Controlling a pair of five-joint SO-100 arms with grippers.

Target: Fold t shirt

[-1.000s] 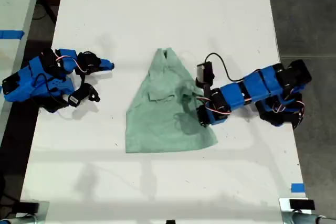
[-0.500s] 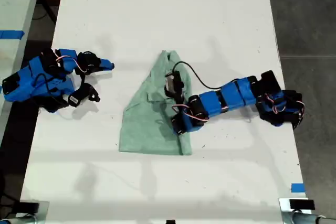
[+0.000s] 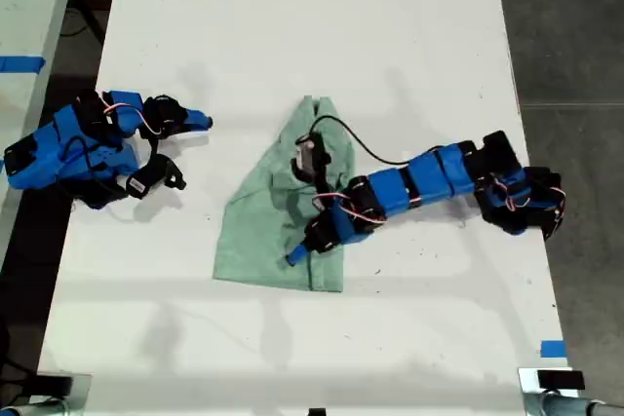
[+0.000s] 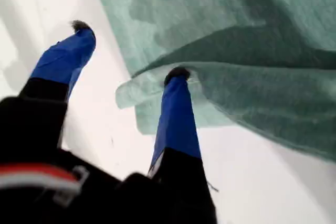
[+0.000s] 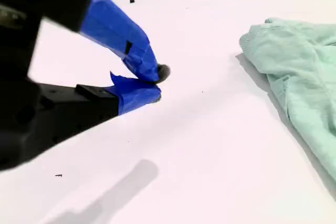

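Observation:
The pale mint-green t shirt (image 3: 263, 226) lies mid-table, doubled over on itself into a narrow wedge. My first gripper (image 3: 304, 246) reaches in from the exterior view's right and hovers over the shirt's lower part. In the first wrist view my first gripper (image 4: 128, 51) is open: one fingertip (image 4: 178, 74) touches a folded cloth edge of the t shirt (image 4: 236, 19), the other is out over bare table. My second gripper (image 3: 200, 124) rests at the exterior view's left, clear of the shirt. In the second wrist view my second gripper (image 5: 156, 83) is shut on nothing, with the t shirt (image 5: 299, 66) well beyond it.
The white table (image 3: 292, 26) ends in dark floor on both sides in the exterior view. A black cable (image 3: 361, 143) loops from the first arm above the shirt. Blue tape (image 3: 552, 349) marks the table's near corner at the exterior view's right.
My first arm has swept toward the exterior view's left, carrying the shirt's side across so the shirt is narrower. Its blue fingertip now shows apart from the cloth. The second arm has not moved.

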